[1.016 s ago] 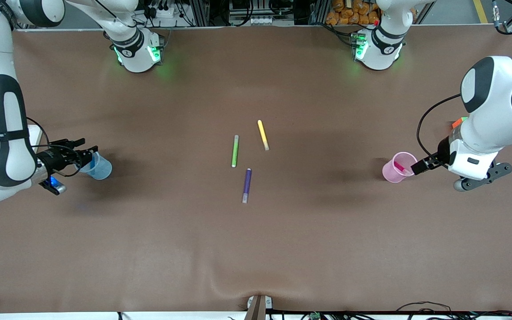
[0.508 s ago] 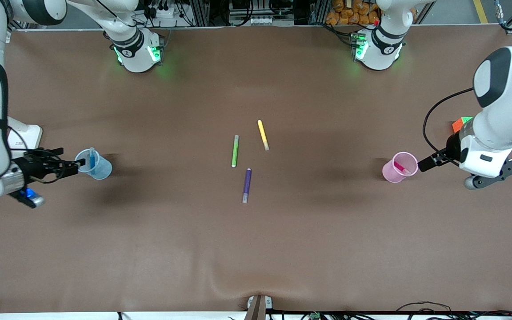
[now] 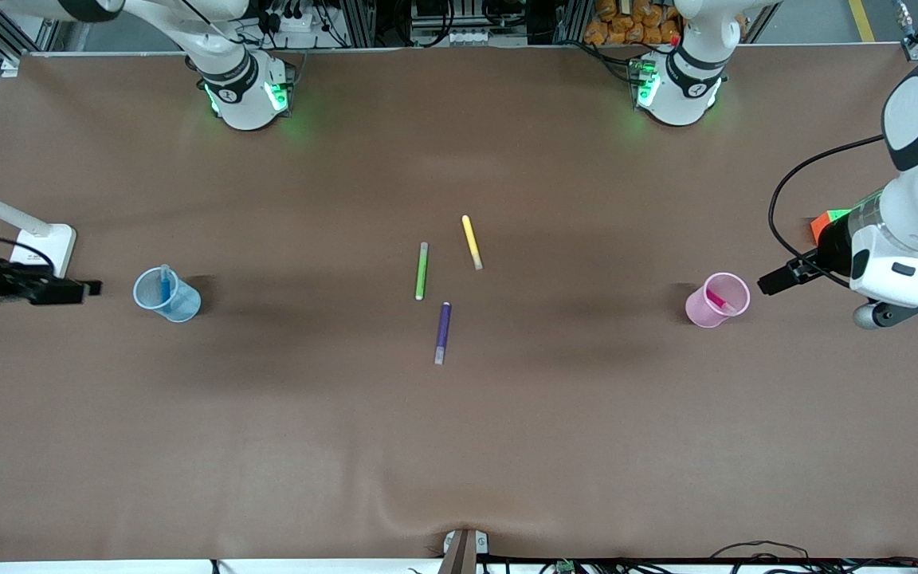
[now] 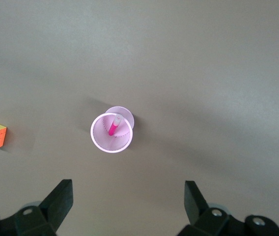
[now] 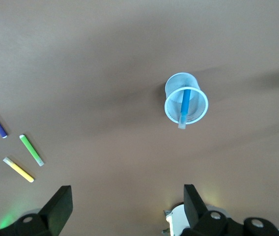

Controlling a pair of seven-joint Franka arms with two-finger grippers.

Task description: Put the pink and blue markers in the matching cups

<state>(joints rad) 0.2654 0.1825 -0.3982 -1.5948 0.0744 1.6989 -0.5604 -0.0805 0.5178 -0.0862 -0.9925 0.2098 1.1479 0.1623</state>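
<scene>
Now, left end effector [image 4: 125,206]: wide open, empty, beside pink cup [image 3: 715,299]
Right end effector [image 5: 125,206]: spread, empty
Risk: blue marker [image 5: 184,108] leaning out could tip blue cup [image 3: 166,294]

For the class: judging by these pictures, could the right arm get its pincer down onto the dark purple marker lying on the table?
Probably yes. The purple marker lies flat in the open, apart from the green marker. The right pincer is open and empty, beside the blue cup, with bare table between, though it is a long reach.
</scene>
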